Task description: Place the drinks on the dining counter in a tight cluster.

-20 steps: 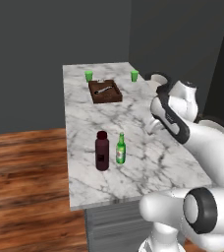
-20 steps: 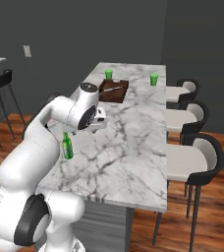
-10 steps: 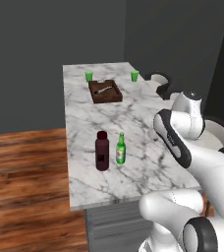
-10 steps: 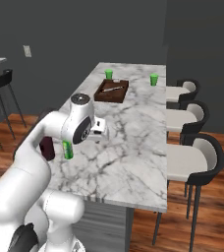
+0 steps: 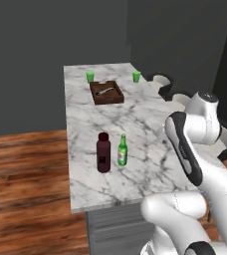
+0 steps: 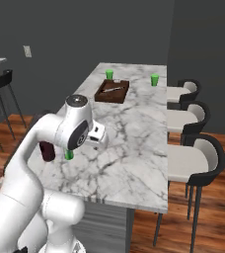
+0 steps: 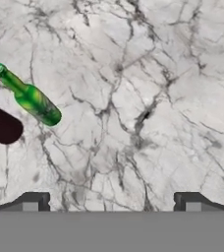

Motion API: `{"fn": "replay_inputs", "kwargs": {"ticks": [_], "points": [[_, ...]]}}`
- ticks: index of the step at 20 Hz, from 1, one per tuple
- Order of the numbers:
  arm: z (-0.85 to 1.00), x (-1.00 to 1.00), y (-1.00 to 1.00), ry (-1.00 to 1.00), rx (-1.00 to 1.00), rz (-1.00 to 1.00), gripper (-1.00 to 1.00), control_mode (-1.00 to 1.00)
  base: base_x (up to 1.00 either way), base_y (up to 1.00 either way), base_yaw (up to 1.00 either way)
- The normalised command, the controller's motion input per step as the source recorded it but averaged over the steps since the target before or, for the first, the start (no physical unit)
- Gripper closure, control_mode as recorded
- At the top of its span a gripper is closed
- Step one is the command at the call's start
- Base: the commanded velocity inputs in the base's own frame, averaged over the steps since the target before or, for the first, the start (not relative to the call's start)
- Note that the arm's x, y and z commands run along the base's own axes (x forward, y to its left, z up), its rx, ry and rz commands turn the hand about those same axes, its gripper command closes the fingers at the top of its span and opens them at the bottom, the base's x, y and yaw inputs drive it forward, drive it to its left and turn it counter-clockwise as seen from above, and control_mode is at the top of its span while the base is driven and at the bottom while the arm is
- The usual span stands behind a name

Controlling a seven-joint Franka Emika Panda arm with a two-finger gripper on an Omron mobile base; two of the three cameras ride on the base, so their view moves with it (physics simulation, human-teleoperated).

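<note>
The gripper point(image 7: 111, 199) hangs above the dining counter point(image 5: 140, 149) with its jaws spread wide and nothing between them; in the hand view only bare veined marble lies between the two dark fingertips point(image 7: 33, 201). The slim green bottle point(image 7: 28, 96) shows up and to the left in that view, well apart from the fingertips, and the dark maroon bottle point(image 7: 1, 125) sits just beside it at the left edge, partly cut off. In the left base view the maroon bottle point(image 5: 103, 152) and the green bottle point(image 5: 122, 150) stand upright side by side near the close end of the counter, towards its left edge, with a small gap between them. In the right base view the arm covers most of both; the maroon bottle point(image 6: 47, 150) and the foot of the green bottle point(image 6: 68, 154) peek out below the wrist. At the far end of the counter lie a brown tray point(image 5: 106, 92) and two small green cups point(image 5: 89, 76). White chairs point(image 6: 192, 159) line the counter's right side.
</note>
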Motion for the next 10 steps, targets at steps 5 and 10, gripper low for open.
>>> {"fn": "replay_inputs", "kwargs": {"ticks": [5,10], "points": [[0.39,-0.81,0.0,-0.12,0.14,0.01,-1.0,-1.0,0.0,0.0,0.0],[0.58,-0.38,0.0,-0.01,0.01,0.01,-1.0,-1.0,0.0,0.0,0.0]]}}
